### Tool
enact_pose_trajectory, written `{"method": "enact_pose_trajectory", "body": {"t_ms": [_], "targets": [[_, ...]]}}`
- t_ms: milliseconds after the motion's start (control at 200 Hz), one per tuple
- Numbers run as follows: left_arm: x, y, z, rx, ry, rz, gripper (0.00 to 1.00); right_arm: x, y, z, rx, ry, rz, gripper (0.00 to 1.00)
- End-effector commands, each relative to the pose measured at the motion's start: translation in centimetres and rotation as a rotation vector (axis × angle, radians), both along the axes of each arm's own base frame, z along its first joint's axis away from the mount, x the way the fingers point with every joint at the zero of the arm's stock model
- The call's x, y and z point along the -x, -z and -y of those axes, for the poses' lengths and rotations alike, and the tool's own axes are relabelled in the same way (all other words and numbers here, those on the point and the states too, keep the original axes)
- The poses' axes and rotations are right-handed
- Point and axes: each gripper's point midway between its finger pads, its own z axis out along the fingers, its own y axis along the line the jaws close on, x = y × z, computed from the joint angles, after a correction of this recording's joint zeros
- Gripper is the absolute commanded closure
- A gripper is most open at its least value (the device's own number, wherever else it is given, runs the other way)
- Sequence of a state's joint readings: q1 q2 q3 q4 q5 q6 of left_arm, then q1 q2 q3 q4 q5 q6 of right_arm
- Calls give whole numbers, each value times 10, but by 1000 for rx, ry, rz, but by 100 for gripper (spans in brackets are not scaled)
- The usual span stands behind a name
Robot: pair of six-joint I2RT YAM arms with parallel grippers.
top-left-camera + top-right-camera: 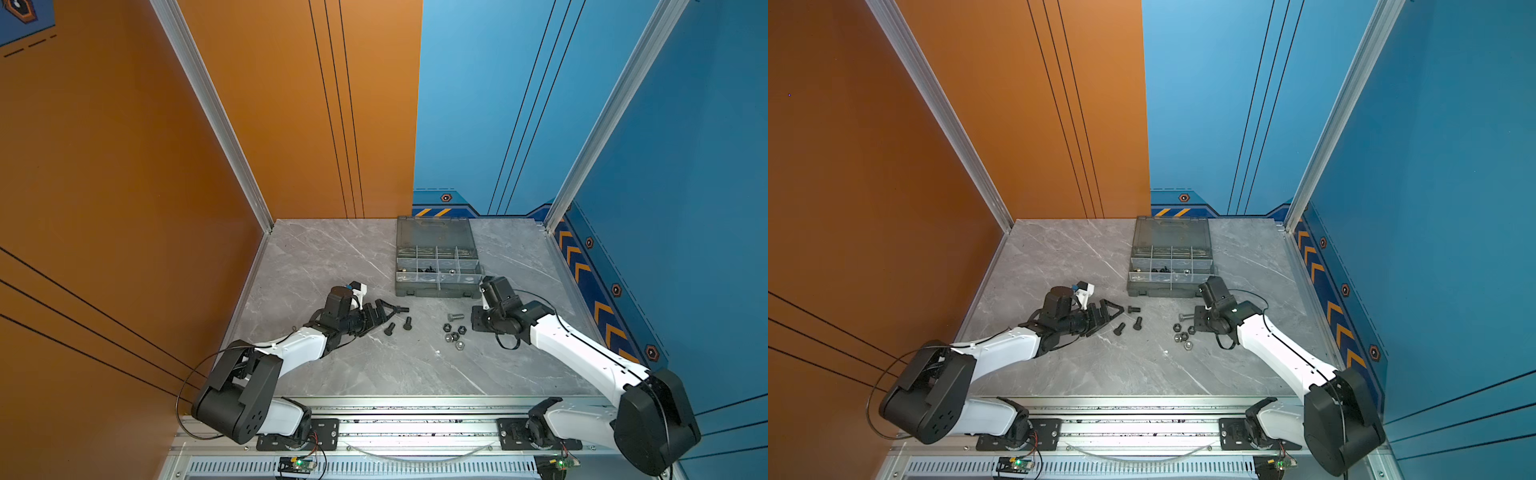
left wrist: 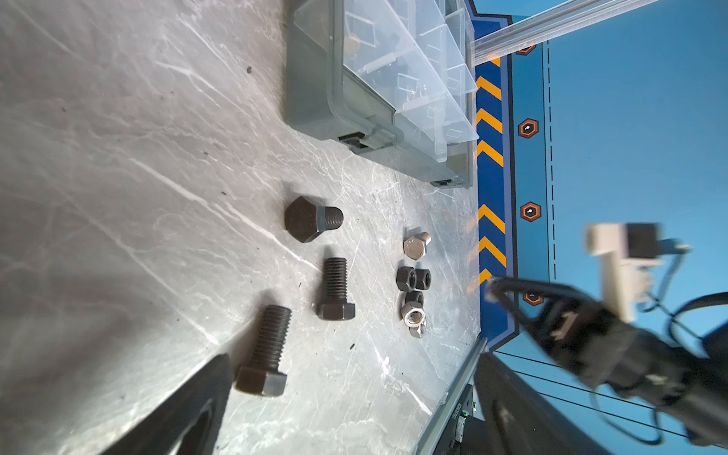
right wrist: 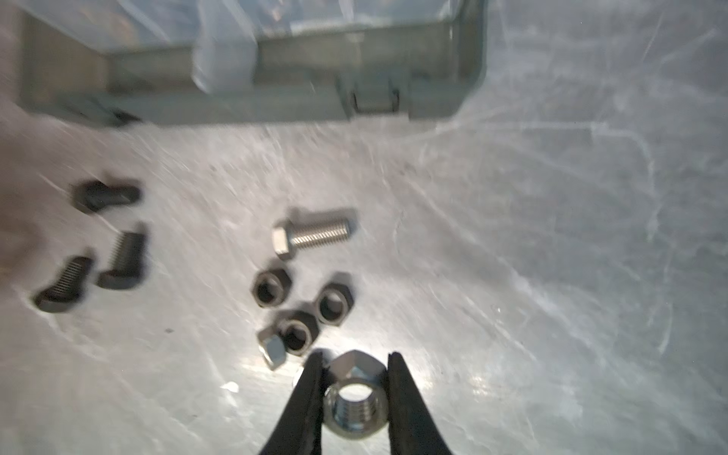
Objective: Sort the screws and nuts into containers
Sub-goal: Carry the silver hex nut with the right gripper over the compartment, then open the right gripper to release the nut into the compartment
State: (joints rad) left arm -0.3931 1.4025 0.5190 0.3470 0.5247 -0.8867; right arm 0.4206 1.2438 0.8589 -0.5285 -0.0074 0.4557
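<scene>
closest to me, and farthest out in front of the organizer case (image 1: 436,292), the loose nuts (image 1: 454,335) sit huddled on the grey marbled counter (image 1: 332,365). there are five, before the case's right half, three black and two silver, some of them touching. a shade nearer the case lies the silver screw (image 1: 456,317), flat on its side and just beside that huddle. before the case's near right corner the right arm's jaws are pinched narrow on a silver nut (image 3: 356,398), one jaw pressed to each side of it. the right wrist view is smeared, so i can't tell how high the nut is off the counter. in front of the case's left end lie three black screws (image 2: 337,289), all on their sides and apart from one another. just left of them the left arm's jaws hang spread wide and empty, turned sideways. then comes the case itself, smoky grey, with its compartments (image 1: 446,264) uncovered. small dark and shiny bits sit in the middle row, too small to name from here. on the case's far side the lid (image 1: 434,232) is folded open.
</scene>
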Motion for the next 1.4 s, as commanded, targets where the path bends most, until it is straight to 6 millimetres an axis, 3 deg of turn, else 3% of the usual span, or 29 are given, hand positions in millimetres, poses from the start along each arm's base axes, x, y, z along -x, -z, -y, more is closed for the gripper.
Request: {"method": "enact_pose_trajectory", "body": {"t_ms": [0,80,230,441,581,901,1176,1196,1397], "targets": [[-4,-14,6,13,18,35,2,-26,-50,-3,-38,-44,100,100],[-5,-15,5,11,11,39,2,-48,-72,-2,-29,-46,133,100],[-5,-15,7,10,10,37,2,-90,-87,-9,-21,-56,150,100],[-4,-13,7,5,2,31,2,-141,-70,-21,9,-45,96,100],[-5,-13,7,6,0,29,2,-163,-44,-29,17,-40,44,100],[-5,-14,9,8,2,27,2,-184,9,-40,31,-47,-54,98],[-6,-14,10,10,5,28,3,-190,24,-41,48,-50,-78,90],[-5,-13,10,8,5,26,2,-190,37,-41,58,-55,-104,90],[-3,-12,10,4,6,26,2,-193,47,-42,67,-61,-126,85]]}}
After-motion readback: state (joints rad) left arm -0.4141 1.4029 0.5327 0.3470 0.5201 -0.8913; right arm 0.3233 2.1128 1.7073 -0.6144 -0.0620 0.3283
